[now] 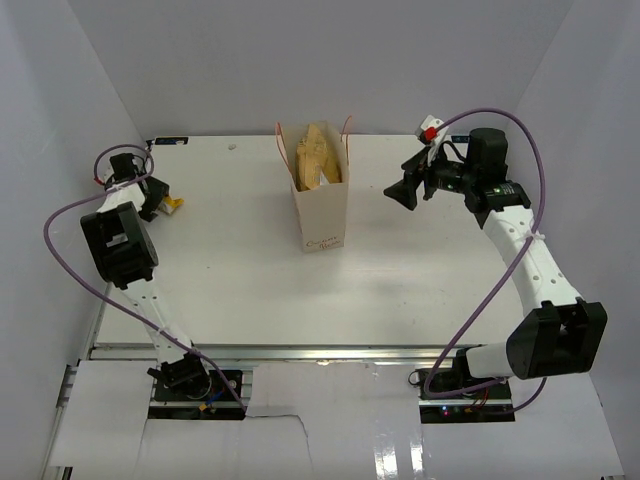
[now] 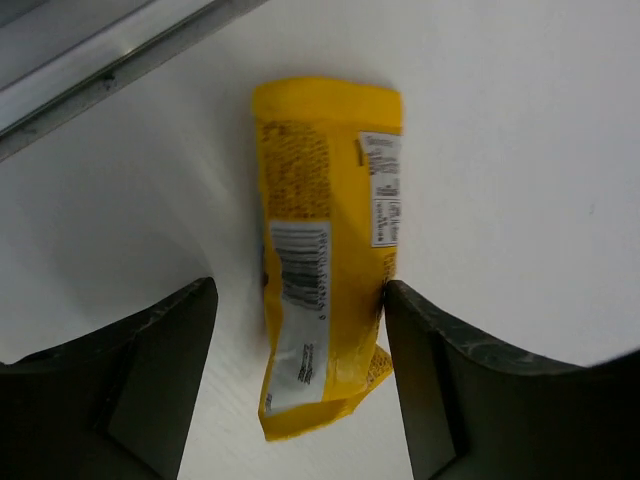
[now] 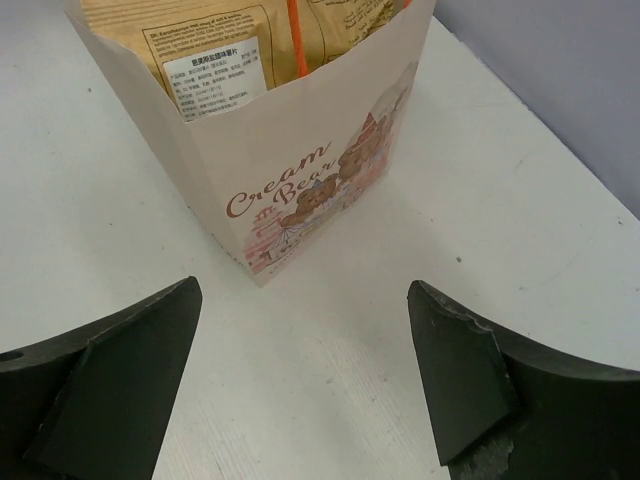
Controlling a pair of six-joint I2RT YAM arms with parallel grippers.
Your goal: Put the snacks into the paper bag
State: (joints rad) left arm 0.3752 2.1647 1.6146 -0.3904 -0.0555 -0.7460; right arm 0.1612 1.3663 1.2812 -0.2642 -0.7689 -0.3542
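Left fingers: spread wide, set down either side of the yellow packet. Nothing is clamped. One long edge of the packet is touched by one finger, and a clear gap is left to the other. The packet is laid flat on the desk, barcode side up, lengthwise between the fingers, near the aluminium rail at the desk's edge. In the top view it is seen at the far left of the desk, well apart from the paper bag.

Right fingers: spread fully, nothing held or touched. They are held above the desk and pointed at the paper bag, which is framed between them but stands apart.

The bag is stood upright at mid-desk toward the far edge, mouth open, with "Cream Bear" printed low on its front. The brown-gold pouch is already stood inside, white label visible, its top poking above the rim. A red-orange cord handle is hung in front of it.
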